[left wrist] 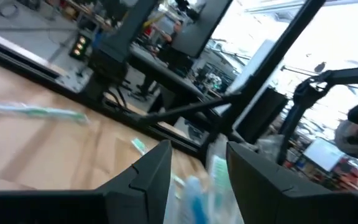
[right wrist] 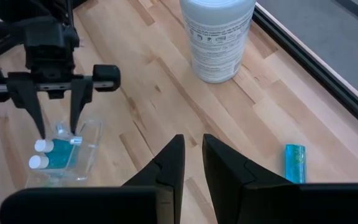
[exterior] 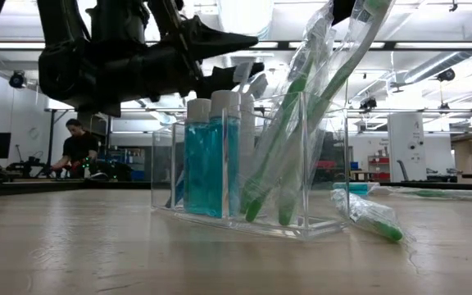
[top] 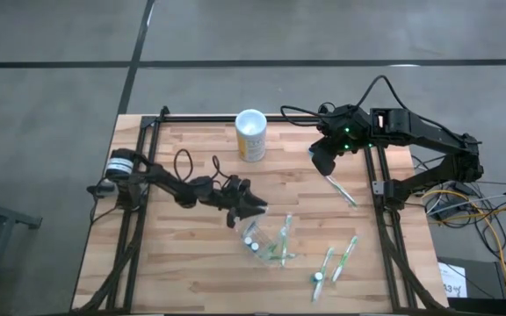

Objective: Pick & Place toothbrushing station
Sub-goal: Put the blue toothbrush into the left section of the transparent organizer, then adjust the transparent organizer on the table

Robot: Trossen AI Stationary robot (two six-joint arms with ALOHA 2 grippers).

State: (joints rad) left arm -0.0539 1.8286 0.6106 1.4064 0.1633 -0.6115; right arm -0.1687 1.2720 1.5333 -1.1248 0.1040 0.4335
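The toothbrushing station (exterior: 244,168), a clear holder, stands upright on the wood near the table's middle (top: 269,242). It holds blue white-capped bottles (right wrist: 50,154) and green wrapped toothbrushes (exterior: 301,123). My left gripper (right wrist: 58,135) is open and reaches roughly level from the table's left. Its fingers are above the holder's upper left end (left wrist: 197,168). My right gripper (top: 323,162) hangs high over the far right with its fingers nearly together and nothing between them (right wrist: 193,158). My left gripper has its fingertips (right wrist: 74,127) above the bottle caps and the holder's rim. They do not touch the holder. The holder rests with its base on the table.
A white-lidded yellow canister (top: 251,136) stands at the far middle. One wrapped toothbrush (top: 341,189) lies below my right gripper and two more (top: 334,265) lie near the front right. A small blue packet (right wrist: 295,163) lies on the wood. A person (exterior: 76,147) is far behind the table.
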